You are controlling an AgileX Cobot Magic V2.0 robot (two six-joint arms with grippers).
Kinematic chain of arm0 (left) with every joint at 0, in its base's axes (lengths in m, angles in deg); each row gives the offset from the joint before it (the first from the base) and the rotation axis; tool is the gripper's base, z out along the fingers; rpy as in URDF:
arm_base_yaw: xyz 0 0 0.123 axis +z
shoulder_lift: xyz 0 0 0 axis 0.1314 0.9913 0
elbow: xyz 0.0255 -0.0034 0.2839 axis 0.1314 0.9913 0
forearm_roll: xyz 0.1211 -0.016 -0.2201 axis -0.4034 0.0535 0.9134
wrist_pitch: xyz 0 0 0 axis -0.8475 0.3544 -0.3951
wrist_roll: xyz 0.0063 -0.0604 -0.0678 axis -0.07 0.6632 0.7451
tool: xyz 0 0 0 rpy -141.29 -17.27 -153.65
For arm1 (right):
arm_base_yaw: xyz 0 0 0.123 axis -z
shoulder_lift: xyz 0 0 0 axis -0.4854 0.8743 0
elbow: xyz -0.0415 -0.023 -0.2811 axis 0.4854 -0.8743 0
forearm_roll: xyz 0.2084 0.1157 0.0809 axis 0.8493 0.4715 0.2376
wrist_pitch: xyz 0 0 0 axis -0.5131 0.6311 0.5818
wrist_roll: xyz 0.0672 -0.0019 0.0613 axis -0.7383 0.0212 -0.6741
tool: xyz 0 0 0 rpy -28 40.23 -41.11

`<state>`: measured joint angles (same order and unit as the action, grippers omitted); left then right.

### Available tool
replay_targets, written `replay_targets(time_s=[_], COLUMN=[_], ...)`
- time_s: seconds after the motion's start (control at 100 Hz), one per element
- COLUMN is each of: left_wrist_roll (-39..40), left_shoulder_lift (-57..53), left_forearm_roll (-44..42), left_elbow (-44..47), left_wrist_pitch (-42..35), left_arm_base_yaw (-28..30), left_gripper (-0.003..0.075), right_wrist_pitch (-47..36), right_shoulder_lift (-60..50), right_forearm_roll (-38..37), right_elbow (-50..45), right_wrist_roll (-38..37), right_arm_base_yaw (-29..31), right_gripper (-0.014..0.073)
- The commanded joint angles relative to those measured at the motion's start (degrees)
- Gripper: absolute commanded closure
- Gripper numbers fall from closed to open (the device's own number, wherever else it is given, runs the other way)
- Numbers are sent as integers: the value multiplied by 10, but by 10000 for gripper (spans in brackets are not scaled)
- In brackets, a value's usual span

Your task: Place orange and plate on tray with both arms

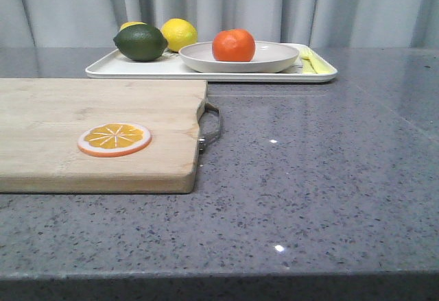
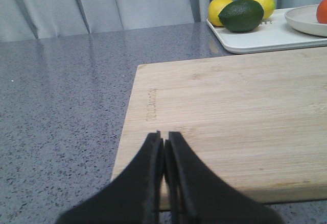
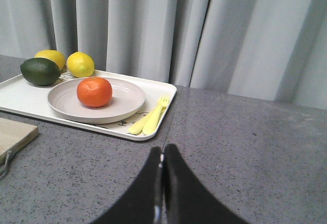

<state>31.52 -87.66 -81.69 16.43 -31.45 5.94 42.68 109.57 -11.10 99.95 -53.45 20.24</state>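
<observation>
The orange [image 1: 233, 45] sits in the off-white plate [image 1: 274, 59], and the plate rests on the white tray [image 1: 103, 70] at the back of the table. The right wrist view shows the same: orange [image 3: 94, 92], plate [image 3: 125, 101], tray [image 3: 20, 99]. The left wrist view shows the tray's corner [image 2: 255, 38], the plate's edge [image 2: 304, 22] and a sliver of the orange [image 2: 323, 10]. My left gripper [image 2: 163, 137] is shut and empty over the near edge of the cutting board. My right gripper [image 3: 162, 150] is shut and empty over the bare table, near the tray. Neither gripper shows in the front view.
A wooden cutting board [image 1: 68, 109] with a metal handle [image 1: 212, 126] lies at the front left, with an orange slice disc [image 1: 114, 139] on it. A dark green avocado [image 1: 140, 42] and two lemons [image 1: 180, 33] lie on the tray's left. Yellow cutlery [image 3: 150, 118] lies on its right.
</observation>
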Motion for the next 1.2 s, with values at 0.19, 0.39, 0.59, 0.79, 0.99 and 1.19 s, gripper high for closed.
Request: replay_targets(time_s=[0.19,0.39,0.59,0.79,0.99,1.19], left_wrist_roll=[0,0,0,0,0,0], left_shoulder_lift=[-19,-19,-19,-19,-19,-19], left_forearm_roll=[6,6,6,6,6,6], left_elbow=[6,6,6,6,6,6], left_wrist_pitch=[-46,-46,-46,-46,-46,-46], left_arm_base_yaw=[1,1,1,1,1,1], left_gripper=[741,741,740,741,741,741], right_wrist_pitch=[-45,-43,-37,-37,-19,-4], right_shoulder_lift=[3,3,-40,-141,-229,-225], right_forearm_roll=[1,0,-96,-210,-322,-326], right_elbow=[15,13,-5,-74,-150,-173], right_wrist_roll=[3,3,-39,-155,-307,-319], right_arm_base_yaw=[2,2,2,3,23,42], right_gripper=[695,695,695,695,695,695])
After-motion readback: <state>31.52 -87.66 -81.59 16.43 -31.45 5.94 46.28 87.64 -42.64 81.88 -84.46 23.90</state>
